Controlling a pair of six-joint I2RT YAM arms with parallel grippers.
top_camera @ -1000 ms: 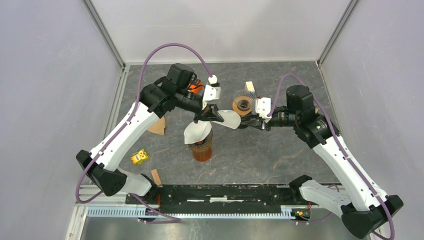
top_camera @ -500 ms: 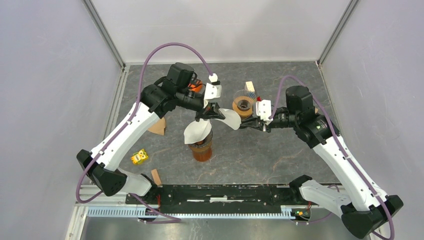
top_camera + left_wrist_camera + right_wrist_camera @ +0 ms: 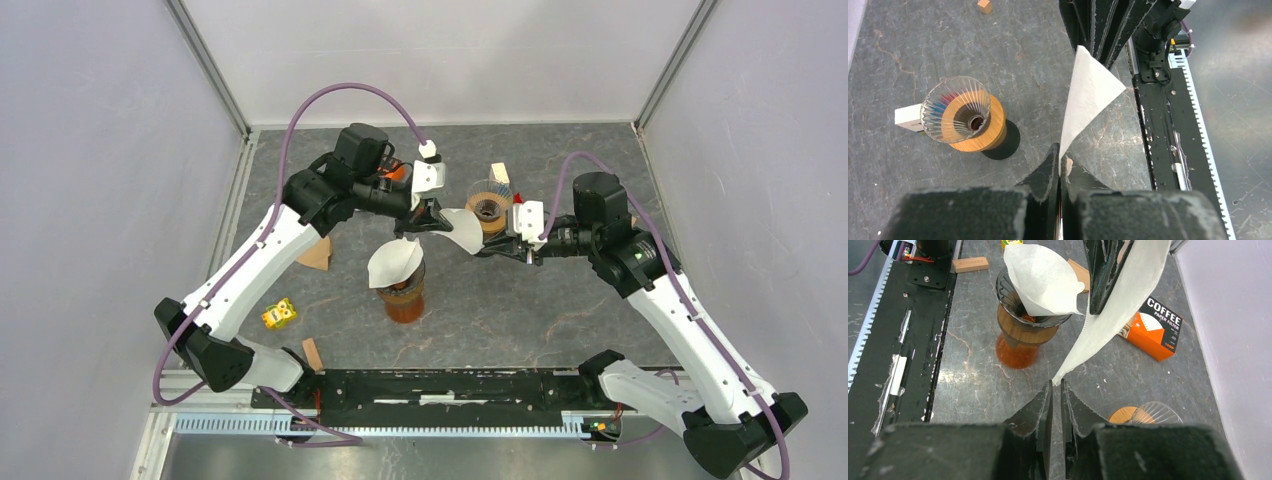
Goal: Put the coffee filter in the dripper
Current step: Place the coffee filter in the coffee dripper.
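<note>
The filter hangs in the air, stretched between your two hands, above the worktop and just beside the glass dripper on its near-left side. It touches neither dripper.

Your left hand is fully shut on one corner of it. Your right hand is the change. Its fingers are much closer together than a second ago, nearly shut now, with the opposite tip of the filter right between the fingertips. It looks like a pinch, but only on the very tip.

The filter sits at about the same height and place as before. It is still just beside the second filter in the brown dripper pot, as it was a second ago in the overhead view.

What that means: you now hold the filter at both ends, so you are probably set to open it into a cone or pass it across. It is in no dripper yet, so the task is not done. The brown pot already has a filter; the glass dripper is empty and looks like the target.

Risk: thin paper held taut at two points may tear or slip out of the right hand. The orange filter box lies on the worktop, well apart.
</note>
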